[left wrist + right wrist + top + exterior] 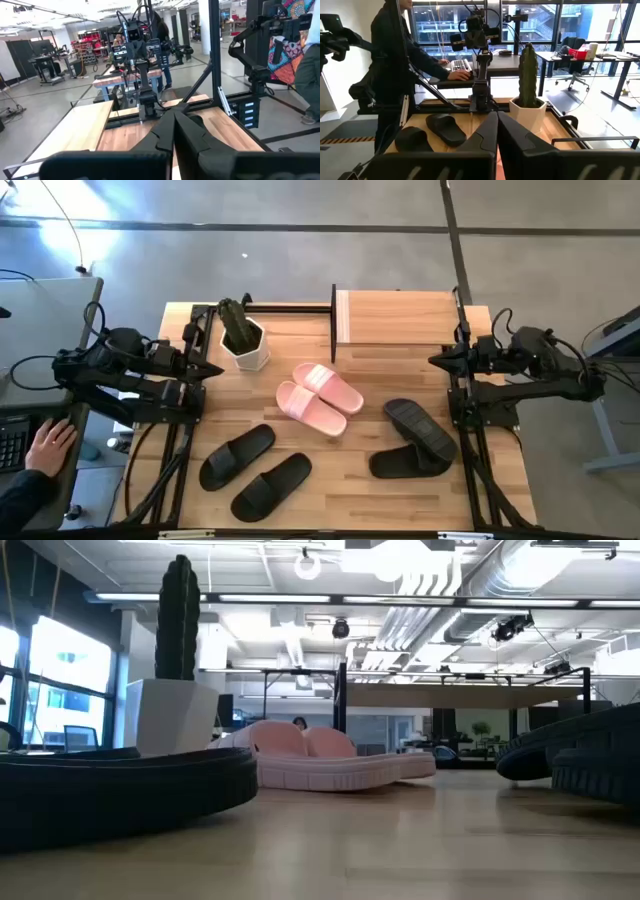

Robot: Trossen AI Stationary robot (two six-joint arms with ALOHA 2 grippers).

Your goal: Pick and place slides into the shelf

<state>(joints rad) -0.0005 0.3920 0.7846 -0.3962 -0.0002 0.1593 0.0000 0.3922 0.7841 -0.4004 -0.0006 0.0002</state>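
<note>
Two pink slides [318, 398] lie side by side at the table's middle, also seen in the low view [320, 762]. Two black slides [255, 470] lie sole down near the front left. Two more black slides [412, 444] overlap near the front right. The shelf [395, 318] stands at the far edge, its wooden top board bare. My left gripper [212, 368] hovers shut at the left edge, its fingers [165, 135] together. My right gripper [436, 360] hovers shut at the right edge, its fingers [487, 132] together. Neither touches anything.
A white hexagonal pot with a cactus [243, 338] stands left of the shelf, near my left gripper. A person's hand [48, 446] rests at a keyboard off the table's left side; the person [395, 55] shows in the right wrist view.
</note>
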